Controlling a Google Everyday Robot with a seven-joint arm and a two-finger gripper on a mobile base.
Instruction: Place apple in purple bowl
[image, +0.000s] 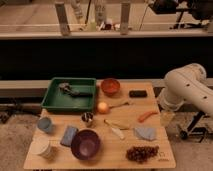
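Claw (167, 116) of mine hangs at the right side of the frame, below the bend of my white arm (186, 86) and just off the right end of the bench (112, 151). It holds nothing that I can make out, and I cannot tell whether it is wide or narrow.

Counting what the bench carries, there is one apple (103, 107), near the middle of the frame and just beside the lower right corner of the green tray (52, 96). There are two bowls. The purple bowl (86, 144) sits low and left of centre, and an orange-red bowl (110, 86) stands at the far edge above the apple. The apple and the purple bowl are apart, with a small dark cup (87, 118) between them. There are two more cups at the lower left, a blue one (45, 124) and a white one (41, 147). I also count one blue sponge (69, 135), one grey-blue cloth (145, 133), one bunch of dark grapes (141, 153), one orange carrot-like piece (147, 116), one pale long item (115, 129), one black block (138, 93), and one dark object (70, 90) lying in the tray.

The apple reads as round, so I see no long axis. Which way its stem points I cannot tell.
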